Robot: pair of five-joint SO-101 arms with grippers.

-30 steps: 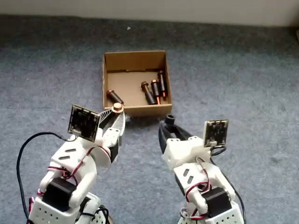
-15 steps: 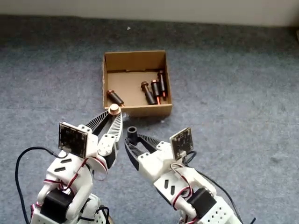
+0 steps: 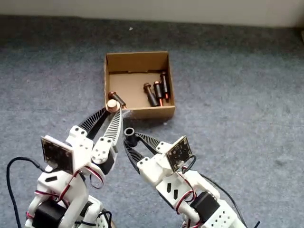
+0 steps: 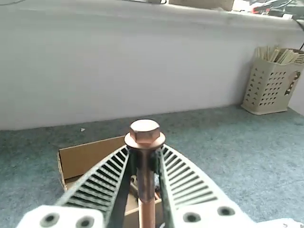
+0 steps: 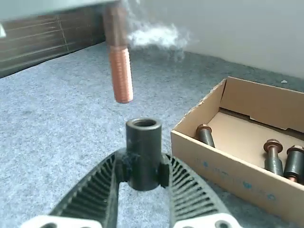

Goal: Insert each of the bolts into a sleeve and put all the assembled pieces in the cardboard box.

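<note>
High view over the grey carpet: at left, the left gripper is clenched on a copper bolt, head up, near the front left corner of the cardboard box. Just to its right, the right gripper grasps a black sleeve upright, bore open to the top. From the left wrist, the left gripper is seen pinching the copper bolt just under its hexagonal head, shank hanging down. From the right wrist, the threaded tip of the copper bolt hangs above the mouth of the black sleeve held in the right gripper. It is close but apart and seemingly a touch off the sleeve's axis, so the insertion is not yet made. Farther right, the box already holds four assembled pieces, one by its left wall and three together near its right wall, all lying flat. By these views the job looks mostly done. What remains is to line up and seat this bolt, then place the joined piece in the box with the rest.
</note>
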